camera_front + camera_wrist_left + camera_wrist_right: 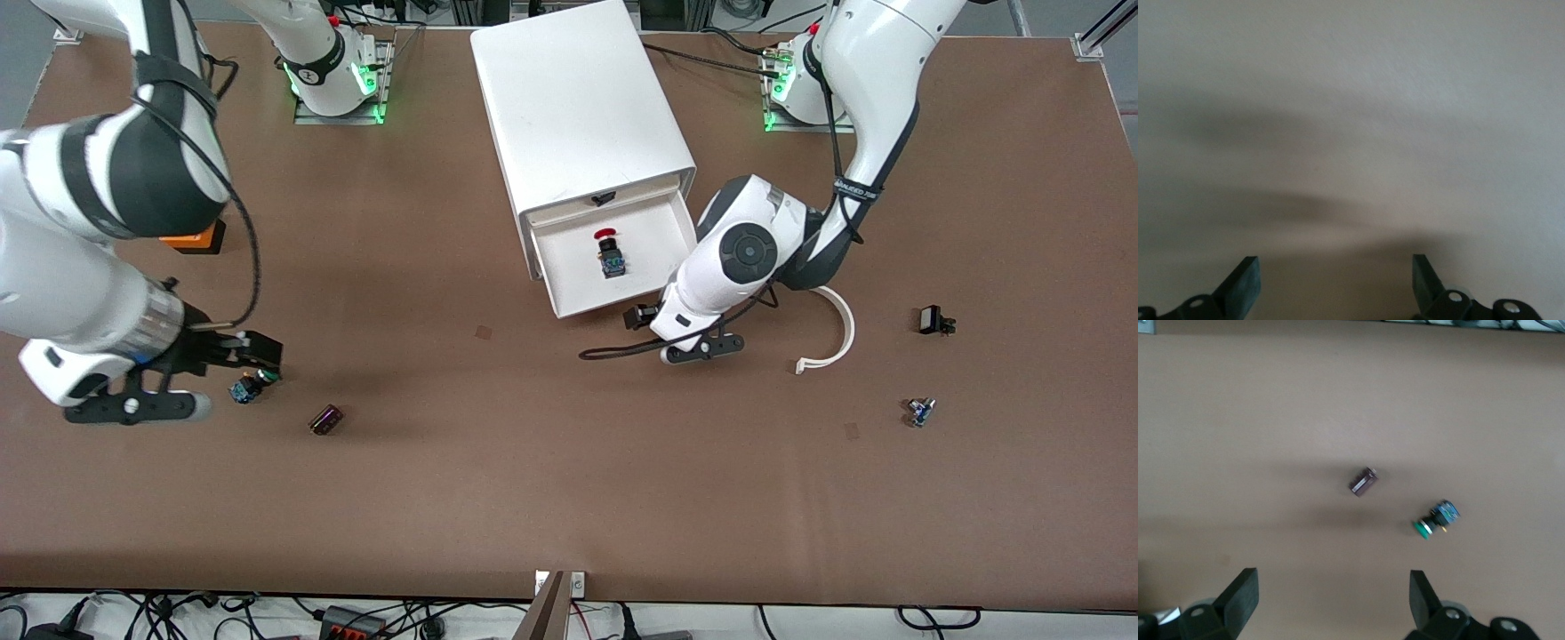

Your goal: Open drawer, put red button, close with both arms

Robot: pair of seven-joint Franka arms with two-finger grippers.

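The red button (607,251) lies in the open drawer (578,298) of the white cabinet (578,98); its red cap points toward the cabinet. My left gripper (642,316) is open and empty, right at the drawer's front panel near the corner toward the left arm's end. The left wrist view shows only the bare table top close up, with the left gripper (1335,267) held wide. My right gripper (253,351) is open and empty, high over the table toward the right arm's end, above a green-capped button (249,387). In the right wrist view the right gripper (1331,583) has only bare table between its fingers.
A small purple part (325,419) (1364,481) lies near the green-capped button (1436,520). An orange box (194,238) is partly hidden under the right arm. A white curved piece (836,342), a small black part (933,320) and a small blue part (920,411) lie toward the left arm's end.
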